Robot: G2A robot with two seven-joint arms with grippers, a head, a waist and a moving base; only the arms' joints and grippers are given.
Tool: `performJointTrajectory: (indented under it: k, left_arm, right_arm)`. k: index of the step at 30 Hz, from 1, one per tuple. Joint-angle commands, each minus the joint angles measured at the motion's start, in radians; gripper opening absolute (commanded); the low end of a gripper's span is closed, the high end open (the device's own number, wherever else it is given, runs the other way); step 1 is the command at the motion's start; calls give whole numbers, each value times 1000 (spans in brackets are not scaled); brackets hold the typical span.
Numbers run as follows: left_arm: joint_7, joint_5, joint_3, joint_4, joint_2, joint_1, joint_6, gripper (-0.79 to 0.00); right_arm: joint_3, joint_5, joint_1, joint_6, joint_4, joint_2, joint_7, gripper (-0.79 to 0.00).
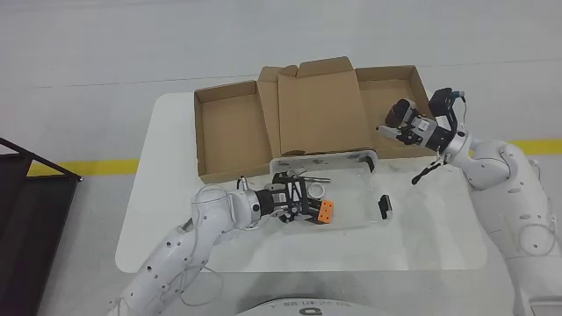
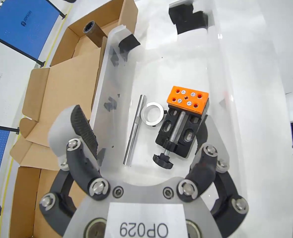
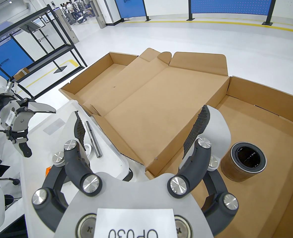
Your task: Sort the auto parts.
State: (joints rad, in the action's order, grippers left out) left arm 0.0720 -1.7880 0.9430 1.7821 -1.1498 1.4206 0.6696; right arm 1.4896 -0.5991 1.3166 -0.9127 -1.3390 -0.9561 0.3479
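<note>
A clear plastic tray [image 2: 236, 80] holds a small black vise with an orange top [image 2: 183, 122], a metal ring [image 2: 151, 113] and a steel rod [image 2: 134, 130]. My left gripper [image 2: 141, 125] hovers open over that end of the tray, the vise close to one finger and the rod and ring between the fingers. In the top view it sits at the tray's near-left part [image 1: 299, 200]. My right gripper [image 3: 141, 112] is open above the cardboard box [image 3: 161, 105], beside a dark cylindrical sleeve [image 3: 245, 161] standing in the box's right compartment.
The box [image 1: 307, 114] has a left compartment, a raised middle flap and a right compartment. Black parts [image 2: 188, 18] lie at the tray's far end. A small black piece [image 1: 385, 206] is on the right end wall of the tray. A black rack [image 1: 26, 202] stands left of the table.
</note>
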Motion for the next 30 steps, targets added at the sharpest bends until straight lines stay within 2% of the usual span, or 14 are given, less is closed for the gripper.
performJointTrajectory:
  k: [1,8,20,26,30]
  left_arm:
    - [5,-9,-13,-19,-3,-15,-15,0]
    - [12,-17,-67,-69,-16,-61,-27,-105]
    - [94,23,-123,-133,-32,-116,36,-117]
    - [145,19,-167,-169,-44,-150,54,-71]
    - [157,19,-191,-185,-52,-166,49,-77]
  right_arm:
    - [0,0,0,-2,0,0,0,0]
    - [0,0,0,-2,0,0,0,0]
    - [0,0,0,-2,0,0,0,0]
    - [0,0,0,-2,0,0,0,0]
    - [0,0,0,-2,0,0,0,0]
